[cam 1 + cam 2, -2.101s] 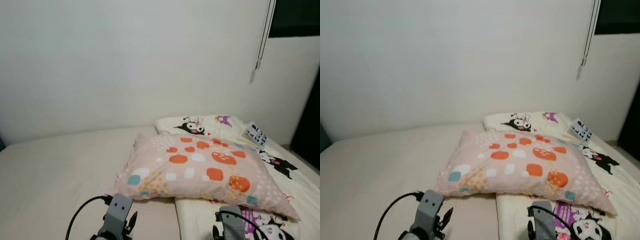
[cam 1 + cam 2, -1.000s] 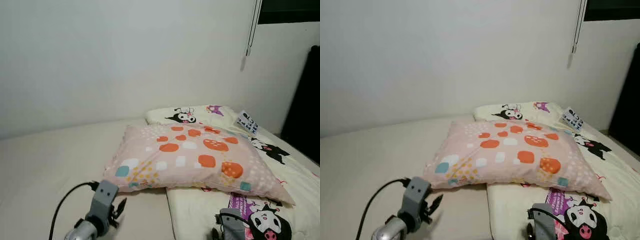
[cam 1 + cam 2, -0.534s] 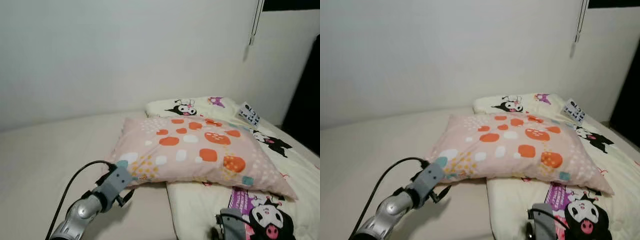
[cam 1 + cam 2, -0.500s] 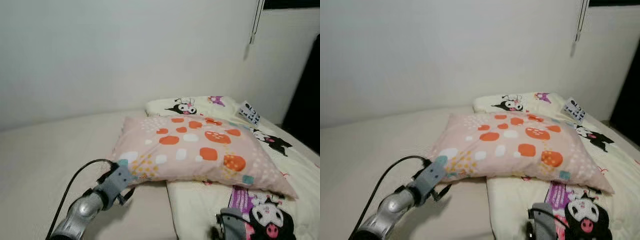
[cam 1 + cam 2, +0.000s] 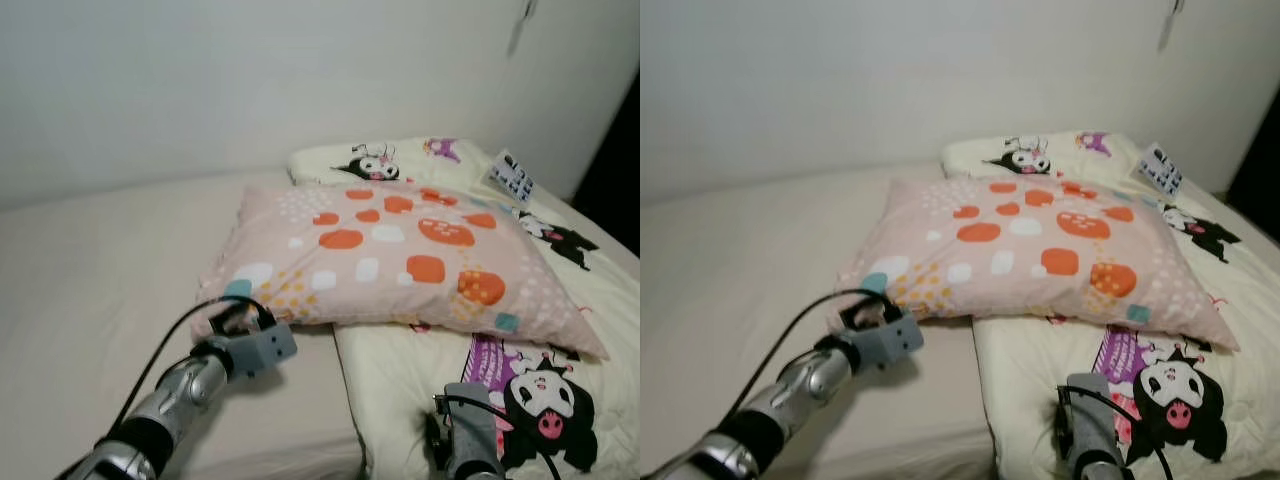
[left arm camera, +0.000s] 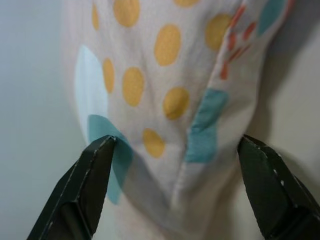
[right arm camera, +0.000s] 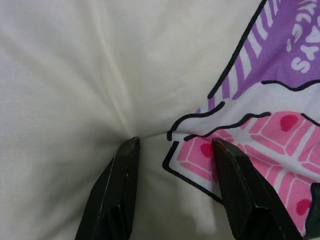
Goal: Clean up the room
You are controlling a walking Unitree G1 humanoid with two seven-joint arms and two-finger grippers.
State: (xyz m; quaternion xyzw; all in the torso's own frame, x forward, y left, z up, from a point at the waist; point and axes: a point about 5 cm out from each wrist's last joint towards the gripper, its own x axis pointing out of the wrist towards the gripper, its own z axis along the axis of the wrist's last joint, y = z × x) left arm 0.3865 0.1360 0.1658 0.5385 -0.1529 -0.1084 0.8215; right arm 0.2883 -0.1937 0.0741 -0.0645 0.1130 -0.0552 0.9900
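Note:
A pink pillow (image 5: 400, 265) with orange, white and teal spots lies across the bed, partly over a cream blanket (image 5: 400, 390) printed with black-and-purple cartoon figures. My left gripper (image 5: 236, 318) is at the pillow's near-left corner. In the left wrist view it (image 6: 177, 142) stands open, one black finger on each side of that corner (image 6: 170, 125), not closed on it. My right gripper (image 7: 175, 142) is open and presses its fingertips (image 7: 129, 150) down into the blanket near a purple and pink print; its wrist (image 5: 466, 440) is at the lower edge of the left eye view.
The beige mattress (image 5: 90, 270) stretches bare to the left. The cartoon bedding (image 5: 380, 160) reaches the white wall behind, with a small printed card (image 5: 513, 175) lying on it. A dark opening (image 5: 620, 130) is at the far right.
My left arm has reached forward, bringing its open gripper around the pillow's near-left corner. The camera has tilted downward. The right arm stays low on the blanket.

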